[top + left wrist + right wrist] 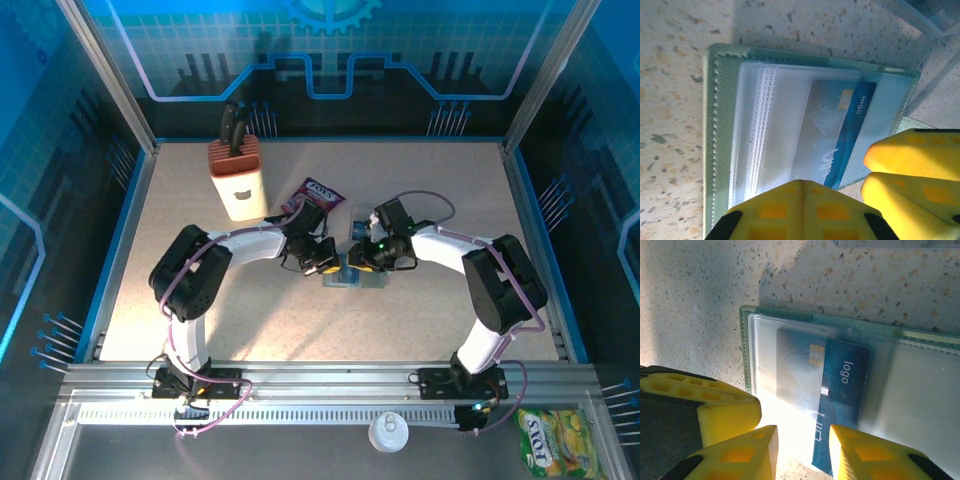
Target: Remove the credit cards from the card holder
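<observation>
The right gripper [802, 442] stands part-way open at the near edge of the card holder [920, 390], its fingers [860, 455] on either side of the jutting end of a blue card [846, 372]. We cannot tell whether it has a grip on the card. The blue card, one of the credit cards, lies askew. About half of it is clear of its frosted sleeve [790, 365] and the rest is tucked inside.

Beside it the left gripper [800, 200] is closed on the holder's edge. We judge that it is pinning the wallet so that the card slides out instead of dragging the holder along.

The left arm [190, 275] and right arm [500, 280] each reach forward with elbows bowed outward. Their forearms swing in and their wrists tip down, so the grippers meet almost nose to nose. The holder lies open and flat just right of the middle of the table [250, 320], on the near side of a pink-purple snack packet [318, 195].
</observation>
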You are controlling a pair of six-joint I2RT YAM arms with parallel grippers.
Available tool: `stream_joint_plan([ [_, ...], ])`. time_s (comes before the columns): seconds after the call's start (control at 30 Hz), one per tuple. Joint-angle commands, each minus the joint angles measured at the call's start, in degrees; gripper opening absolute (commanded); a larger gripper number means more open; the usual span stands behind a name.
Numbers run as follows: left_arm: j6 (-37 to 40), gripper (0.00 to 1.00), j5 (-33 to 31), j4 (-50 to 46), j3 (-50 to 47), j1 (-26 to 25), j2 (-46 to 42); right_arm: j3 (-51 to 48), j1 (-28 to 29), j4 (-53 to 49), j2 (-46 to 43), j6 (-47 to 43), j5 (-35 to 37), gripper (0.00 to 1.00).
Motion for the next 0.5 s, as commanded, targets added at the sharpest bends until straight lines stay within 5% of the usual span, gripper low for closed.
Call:
stream_joint_plan([
  [0.0,1.0,0.0,1.4,-0.47,1.59,-0.2,1.1,-1.47,-0.99,1.42,-1.4,1.46,-1.57,0.34],
  [0.47,0.34,0.0,1.61,-3.74,2.77,0.06,3.7,-3.44,-3.31,5.84,-0.72,4.44,-4.9,0.33],
])
